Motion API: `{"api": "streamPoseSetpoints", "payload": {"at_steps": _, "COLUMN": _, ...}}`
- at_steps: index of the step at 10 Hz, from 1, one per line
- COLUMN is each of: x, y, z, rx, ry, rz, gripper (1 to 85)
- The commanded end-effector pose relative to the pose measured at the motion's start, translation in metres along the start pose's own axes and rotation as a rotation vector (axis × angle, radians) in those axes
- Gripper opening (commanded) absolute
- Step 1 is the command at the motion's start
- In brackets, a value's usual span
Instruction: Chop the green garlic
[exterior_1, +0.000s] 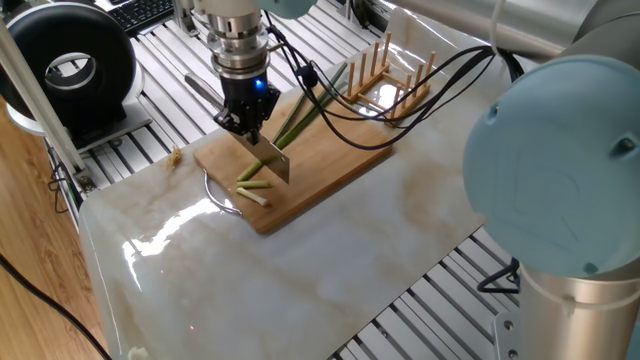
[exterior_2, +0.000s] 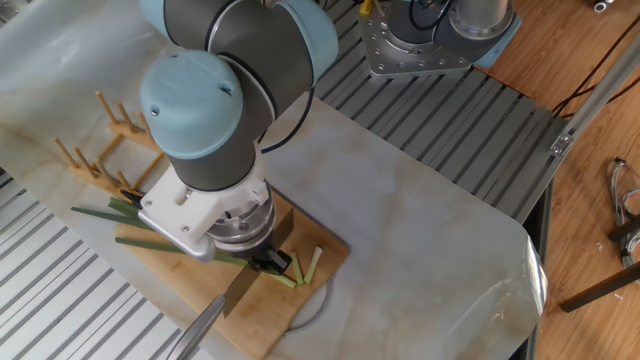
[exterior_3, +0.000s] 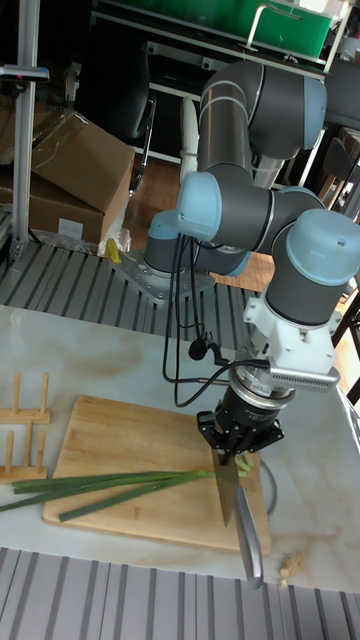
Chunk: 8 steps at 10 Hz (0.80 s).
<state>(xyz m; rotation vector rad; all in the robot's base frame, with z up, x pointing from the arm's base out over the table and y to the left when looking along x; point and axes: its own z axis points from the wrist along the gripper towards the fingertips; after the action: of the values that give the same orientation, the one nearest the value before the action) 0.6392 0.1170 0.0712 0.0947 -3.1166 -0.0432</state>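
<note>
**Knife over green garlic, two cut pieces**

One gripper (exterior_1: 246, 122) pinches one knife (exterior_3: 231, 487), blade down across the green garlic (exterior_3: 110, 485) on the one board (exterior_1: 322, 160). About three long stalks run from the blade toward the single peg rack (exterior_1: 391, 78) at 2 o'clock. Two short cut pieces (exterior_1: 254, 184) lie at the blade's 7 o'clock, on the board's end.

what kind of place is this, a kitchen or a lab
Most likely a robotics lab, not a kitchen: the marble-look slab sits on aluminium framing, with cardboard boxes and a keyboard nearby.
</note>
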Motion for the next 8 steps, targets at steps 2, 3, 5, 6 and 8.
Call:
{"api": "streamPoseSetpoints", "payload": {"at_steps": 2, "x": -0.0011, "y": 0.0027, "z": 0.0019, "rx": -0.014, "ry": -0.001, "rz": 0.006, "gripper": 1.3}}
{"api": "streamPoseSetpoints", "payload": {"at_steps": 3, "x": -0.0011, "y": 0.0033, "z": 0.0019, "rx": -0.015, "ry": -0.001, "rz": 0.007, "gripper": 1.3}}
{"api": "streamPoseSetpoints", "payload": {"at_steps": 5, "x": -0.0014, "y": 0.0034, "z": 0.0017, "rx": -0.017, "ry": -0.003, "rz": 0.006, "gripper": 1.3}}
{"api": "streamPoseSetpoints", "payload": {"at_steps": 6, "x": -0.0014, "y": 0.0031, "z": 0.0019, "rx": -0.017, "ry": -0.003, "rz": 0.004, "gripper": 1.3}}
{"api": "streamPoseSetpoints", "payload": {"at_steps": 8, "x": -0.0025, "y": 0.0009, "z": 0.0042, "rx": -0.012, "ry": -0.002, "rz": -0.006, "gripper": 1.3}}
